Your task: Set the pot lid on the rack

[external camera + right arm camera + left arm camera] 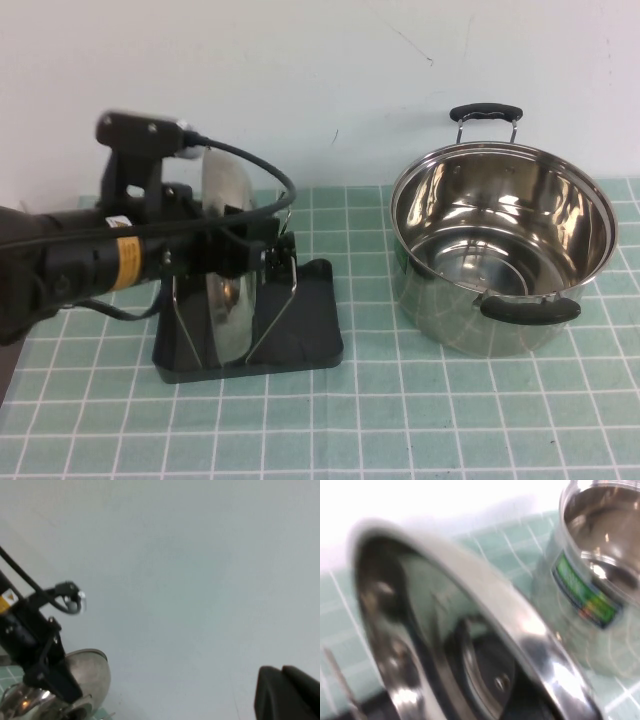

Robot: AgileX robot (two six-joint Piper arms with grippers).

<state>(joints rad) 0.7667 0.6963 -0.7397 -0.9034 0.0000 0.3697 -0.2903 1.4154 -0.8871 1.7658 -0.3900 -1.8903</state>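
Mirror-polished steel pot lid (226, 262) in a glossy black plastic rack (300, 330) with thin bright wire loops; shiny steel pot (500, 250) with matt black handles; checked green cloth covering the counter (400, 420).

A pale, plain wall (330, 80) is rising behind the counter (450, 420), showing a few faint scuffs. A green cloth with a white grid is covering the counter, reaching back to the wall. Soft, even light is falling across both, casting gentle shadows.
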